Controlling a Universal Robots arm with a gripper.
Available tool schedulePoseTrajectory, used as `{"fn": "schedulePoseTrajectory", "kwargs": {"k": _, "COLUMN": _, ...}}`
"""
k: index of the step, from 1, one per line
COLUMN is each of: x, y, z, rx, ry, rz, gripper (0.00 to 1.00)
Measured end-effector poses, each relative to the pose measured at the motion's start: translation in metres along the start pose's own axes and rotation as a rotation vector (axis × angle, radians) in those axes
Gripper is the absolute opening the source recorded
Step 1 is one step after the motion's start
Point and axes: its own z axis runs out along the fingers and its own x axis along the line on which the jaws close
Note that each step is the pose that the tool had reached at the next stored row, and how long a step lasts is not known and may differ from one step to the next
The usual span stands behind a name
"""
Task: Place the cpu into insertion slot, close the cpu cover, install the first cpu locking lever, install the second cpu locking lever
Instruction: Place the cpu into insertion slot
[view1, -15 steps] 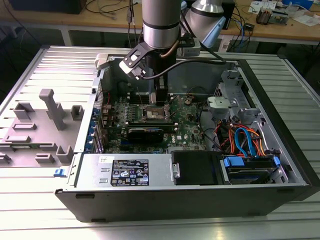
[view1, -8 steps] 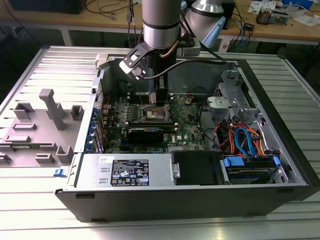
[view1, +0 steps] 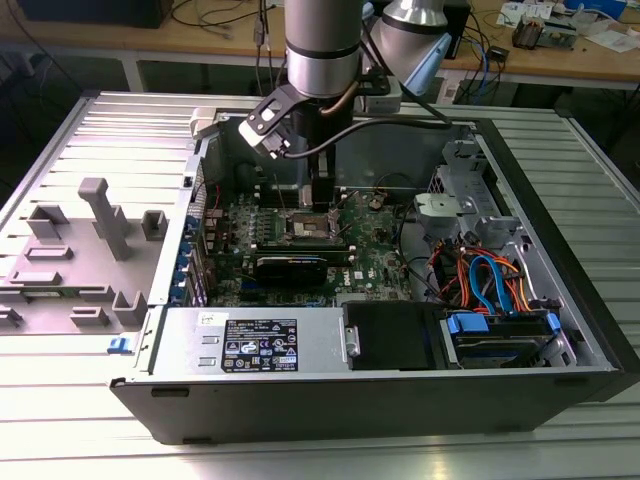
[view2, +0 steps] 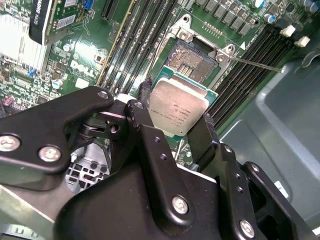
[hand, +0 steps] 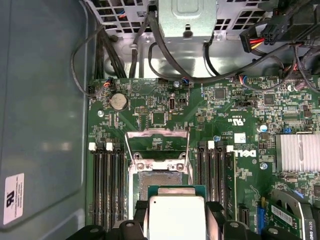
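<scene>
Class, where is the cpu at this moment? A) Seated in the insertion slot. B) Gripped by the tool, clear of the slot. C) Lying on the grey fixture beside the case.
B: in the second wrist view the tool clamps the cpu, and the insertion slot beyond it lies open and empty.

Exterior view: well off the tool (view1: 316, 205), angled down into the case (view1: 575, 330). Both wrist views: close behind tool, sharing the insertion slot (view2: 189, 59) (hand: 159, 181).

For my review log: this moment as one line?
gripper: shut on cpu | cpu: by insertion slot, unseated | cpu cover: open
</scene>
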Motion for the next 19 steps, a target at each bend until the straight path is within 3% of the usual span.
{"fn": "schedulePoseTrajectory", "kwargs": {"k": 3, "x": 0.0002, "y": 0.0003, "z": 0.0004, "rx": -0.0023, "ry": -0.0023, "rz": 0.007, "gripper": 0.54}}
{"fn": "schedulePoseTrajectory", "kwargs": {"k": 5, "x": 0.0004, "y": -0.0002, "z": 0.0047, "rx": -0.0121, "ry": -0.0012, "rz": -0.006, "gripper": 0.54}}
{"fn": "schedulePoseTrajectory", "kwargs": {"k": 11, "x": 0.0024, "y": -0.004, "z": 0.011, "rx": -0.0235, "ry": 0.0, "rz": -0.026, "gripper": 0.54}}
{"fn": "schedulePoseTrajectory", "kwargs": {"k": 19, "x": 0.0048, "y": -0.0062, "z": 0.0241, "rx": -0.0242, "ry": 0.0013, "rz": -0.026, "gripper": 0.54}}
